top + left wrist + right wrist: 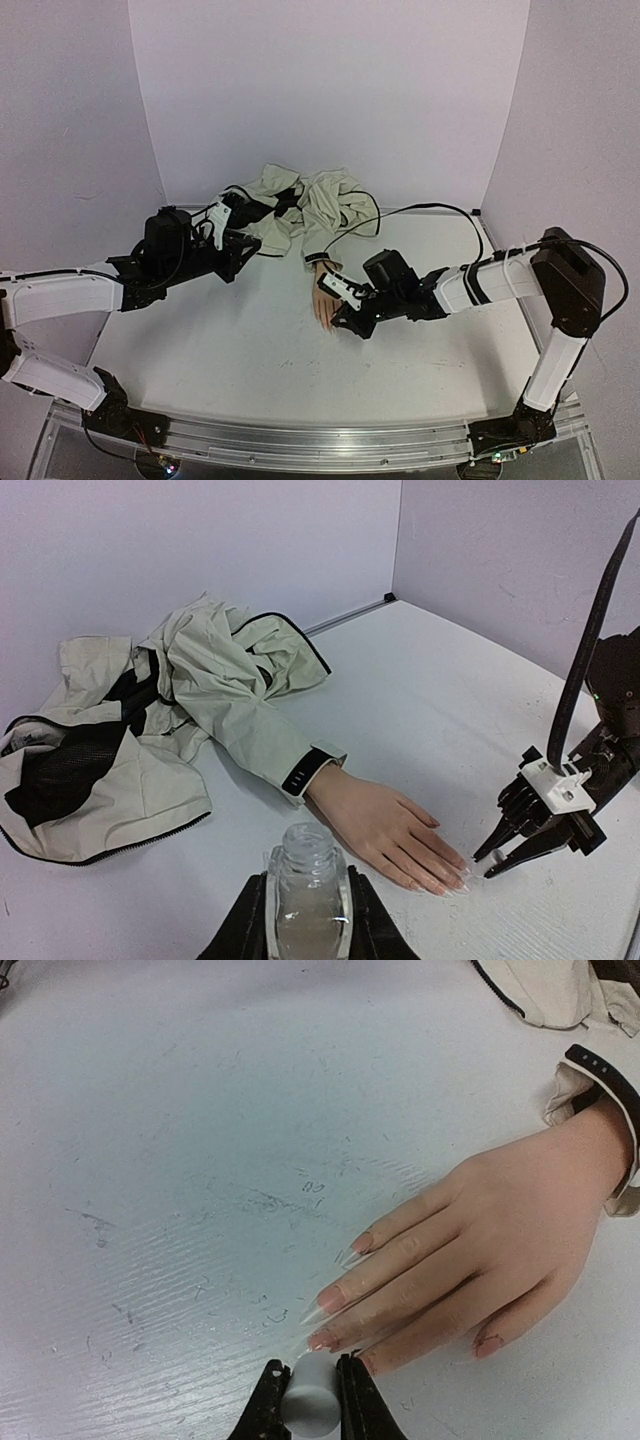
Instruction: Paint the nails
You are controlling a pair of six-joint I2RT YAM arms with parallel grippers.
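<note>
— The nails [330,1300]?
— Long, pale, pointed, on the peach hand [490,1220] just ahead of the right fingers [308,1370], which pinch a grey cap [306,1402].
— Room?
— Open table [150,1160] to their left; the left fingers [308,885] clamp a bottle [306,845].

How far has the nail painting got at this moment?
Done: the bottle is uncapped, clamped in the left gripper. In hand: the right gripper holds a small white cap, probably the brush, at the fingertips of the mannequin hand. Left: the nails show no obvious colour, so I cannot tell which, if any, are coated.
</note>
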